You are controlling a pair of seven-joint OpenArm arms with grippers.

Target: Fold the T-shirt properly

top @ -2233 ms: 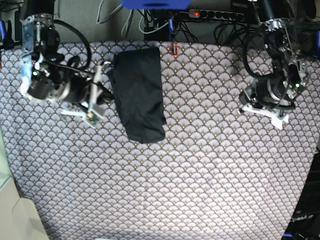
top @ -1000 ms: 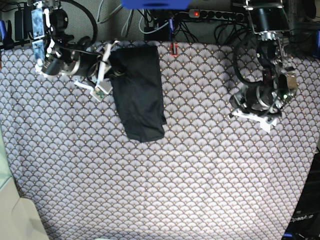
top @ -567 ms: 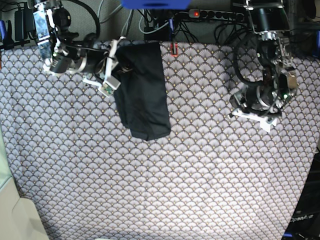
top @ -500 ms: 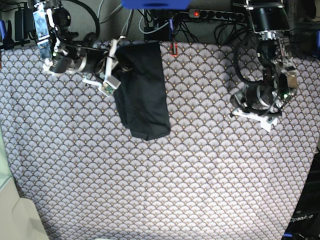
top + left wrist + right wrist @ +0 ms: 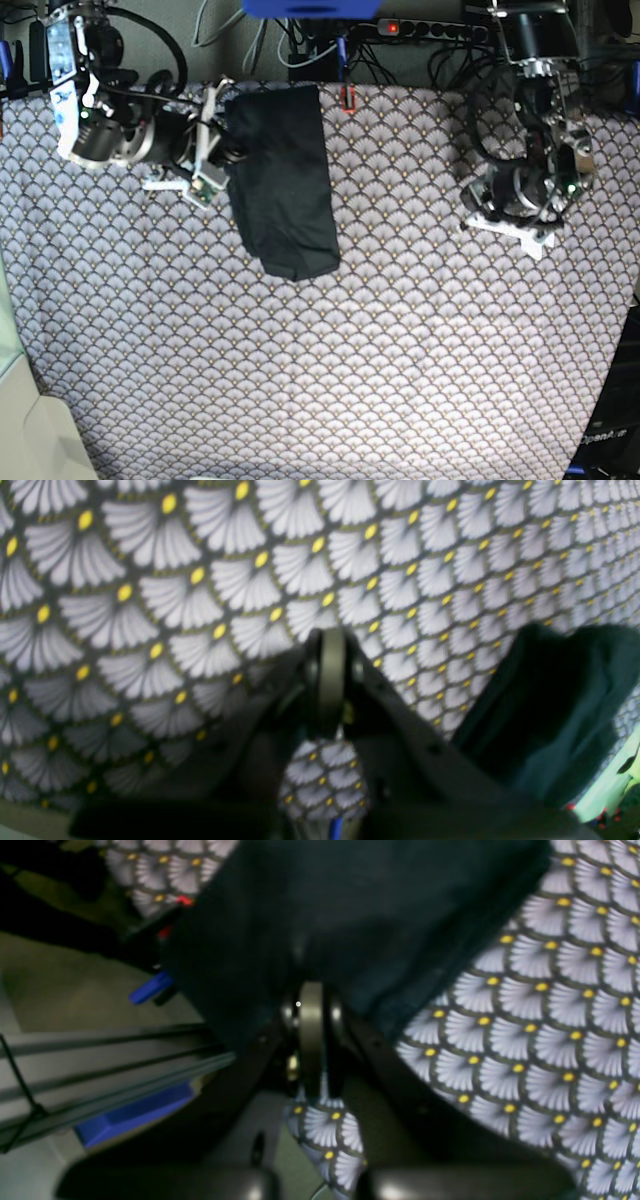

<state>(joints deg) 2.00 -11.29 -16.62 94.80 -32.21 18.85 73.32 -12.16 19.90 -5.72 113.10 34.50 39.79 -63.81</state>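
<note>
T-shirt (image 5: 285, 180) is lying as a long narrow folded strip just left of the centre of the tablecloth (image 5: 400, 350), top edge up by the table's back edge, bottom end pointing toward the middle. Right gripper (image 5: 232, 150) is sitting at the strip's upper-left edge; in the right wrist view its jaws are pressed fully together with the tips above the dark cloth (image 5: 350, 915), not touching it, and no fabric is pinched between them. Compared with a second ago the strip's lower end is sitting slightly further right and the cloth looks a bit straighter, while the right arm is pulling back leftward after reaching in over the collar end, so it reads as a nudge/tidy rather than a new fold. Left gripper (image 5: 505, 205) is parked over bare tablecloth well apart from the shirt, jaws closed on nothing, pose barely changing; left wrist view is catching the shirt only at the right edge (image 5: 550, 705). My read: lengthwise folds are done, and a crosswise fold bringing the bottom end up is probably still outstanding.
</note>
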